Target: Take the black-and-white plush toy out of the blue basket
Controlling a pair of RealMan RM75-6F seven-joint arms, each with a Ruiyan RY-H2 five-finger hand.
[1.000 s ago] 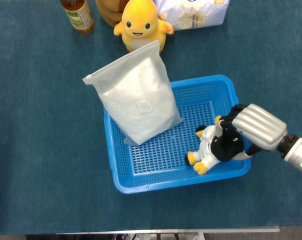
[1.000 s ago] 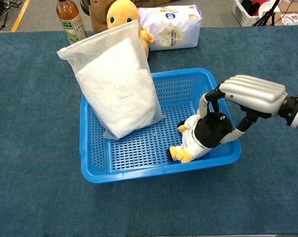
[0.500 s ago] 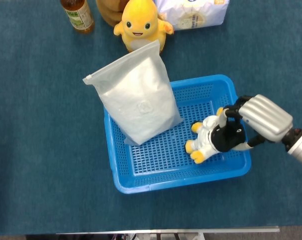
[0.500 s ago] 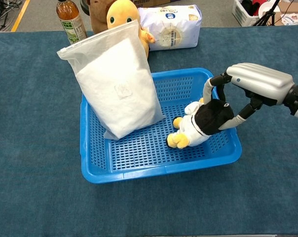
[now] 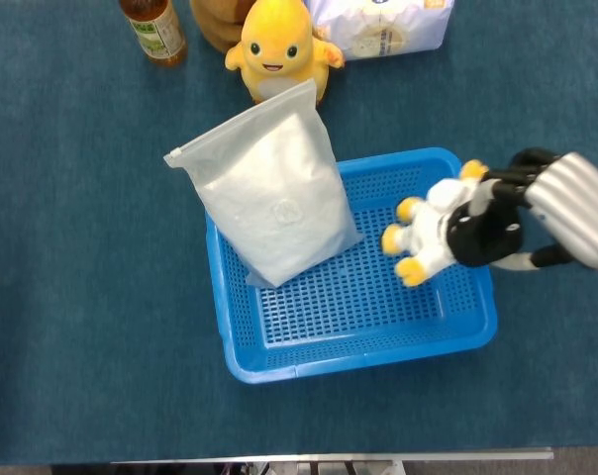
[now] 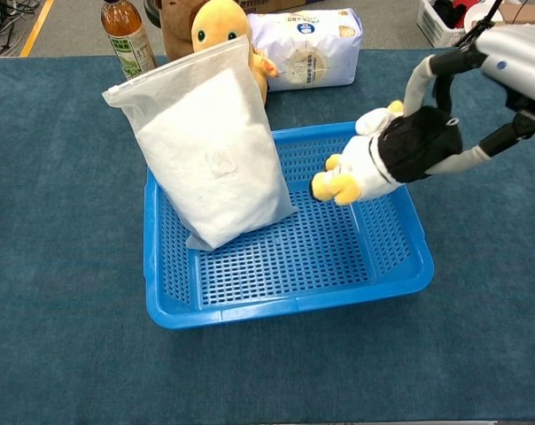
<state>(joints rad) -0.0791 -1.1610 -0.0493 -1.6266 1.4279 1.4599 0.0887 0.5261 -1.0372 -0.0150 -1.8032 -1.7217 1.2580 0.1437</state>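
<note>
Plush toy (image 6: 387,158) lifted clear of the blue basket (image 6: 285,301) floor, held in the right hand (image 6: 507,62).
Since a second ago it has risen from the mesh and now hangs above the right rim; fingers are wrapped round its black body. Bare cloth to the right offers room; the white bag (image 6: 210,146) stands well apart. Left hand unseen.

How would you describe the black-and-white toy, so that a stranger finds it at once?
Start at the blue basket in the middle of the table, with the big white bag standing in its left side. Over the basket's right end, the right hand holds the toy up in the air. It has a black back, white front and yellow feet; the other plush, behind the bag, is all yellow.
</note>
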